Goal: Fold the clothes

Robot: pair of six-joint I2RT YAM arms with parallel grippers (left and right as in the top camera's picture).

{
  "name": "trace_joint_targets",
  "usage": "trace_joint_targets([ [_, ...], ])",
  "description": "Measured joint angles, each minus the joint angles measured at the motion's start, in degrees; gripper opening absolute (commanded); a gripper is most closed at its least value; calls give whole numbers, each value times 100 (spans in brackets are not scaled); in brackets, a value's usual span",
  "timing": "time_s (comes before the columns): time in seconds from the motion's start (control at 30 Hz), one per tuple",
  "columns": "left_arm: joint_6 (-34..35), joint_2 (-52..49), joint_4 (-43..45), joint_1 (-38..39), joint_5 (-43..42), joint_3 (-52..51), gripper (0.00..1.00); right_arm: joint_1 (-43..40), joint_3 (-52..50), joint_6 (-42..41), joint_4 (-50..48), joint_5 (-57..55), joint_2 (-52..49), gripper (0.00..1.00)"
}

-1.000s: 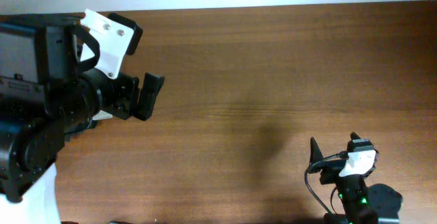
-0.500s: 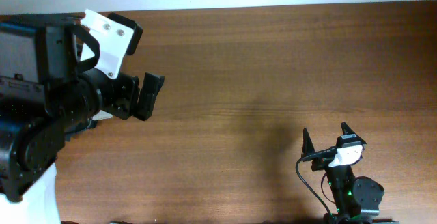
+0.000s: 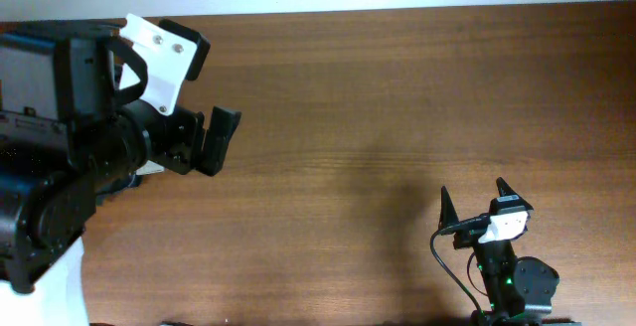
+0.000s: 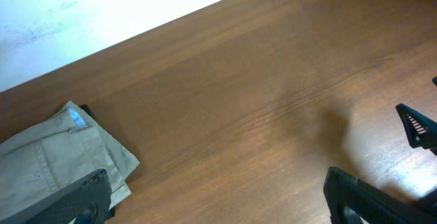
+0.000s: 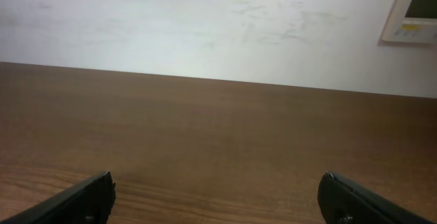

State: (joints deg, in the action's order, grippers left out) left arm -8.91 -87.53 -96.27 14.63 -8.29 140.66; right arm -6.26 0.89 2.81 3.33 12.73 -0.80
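The khaki shorts lie folded on the wooden table at the lower left of the left wrist view, with a pale blue label showing at the top. My left gripper is open and empty above the table, its left finger over the edge of the shorts. In the overhead view the left gripper is at the left, and the arm hides the shorts. My right gripper is open and empty near the front right, as the right wrist view also shows.
A white wall runs behind the table's far edge, with a small wall panel at the upper right. My right gripper's fingertip shows at the right of the left wrist view.
My right gripper has shifted a little to the left and turned slightly. The left arm has not moved.
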Motion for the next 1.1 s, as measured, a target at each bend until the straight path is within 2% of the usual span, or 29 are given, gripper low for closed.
trace_joint_targets([
  [0.07, -2, 116, 439, 4, 7, -304, 99, 0, 0, 0, 0, 2, 0, 99],
  [0.17, -28, 752, 2280, 4, 85, -1635, 99, 0, -4, -2, -4, 4, -4, 99],
  [0.23, -118, 1375, 3591, 2, 142, -2881, 99, 0, -4, 4, -4, 7, 0, 99],
  [0.33, -203, 2354, 5082, -199, 131, -4830, 99, 0, -4, -2, -11, 22, 0, 99],
  [0.47, -240, 3805, 6369, -881, -52, -7261, 99, 0, -4, -2, -17, 22, 0, 99],
  [0.53, -247, 4413, 7023, -1110, -131, -8070, 99, 0, -4, 2, -13, 22, 0, 99],
  [0.63, -264, 5845, 8284, -1333, -181, -9750, 99, 0, -7, 2, -20, 22, 0, 99],
  [0.8, -267, 7746, 9753, -1349, -227, -11925, 99, 0, -9, 2, -24, 22, 13, 99],
  [0.9, -267, 8535, 9890, -1349, -238, -12874, 99, 0, -11, 2, -20, 22, 11, 99],
  [1.1, -267, 8675, 10410, -1349, -192, -13866, 99, 0, -11, 0, -20, 22, 11, 99],
])
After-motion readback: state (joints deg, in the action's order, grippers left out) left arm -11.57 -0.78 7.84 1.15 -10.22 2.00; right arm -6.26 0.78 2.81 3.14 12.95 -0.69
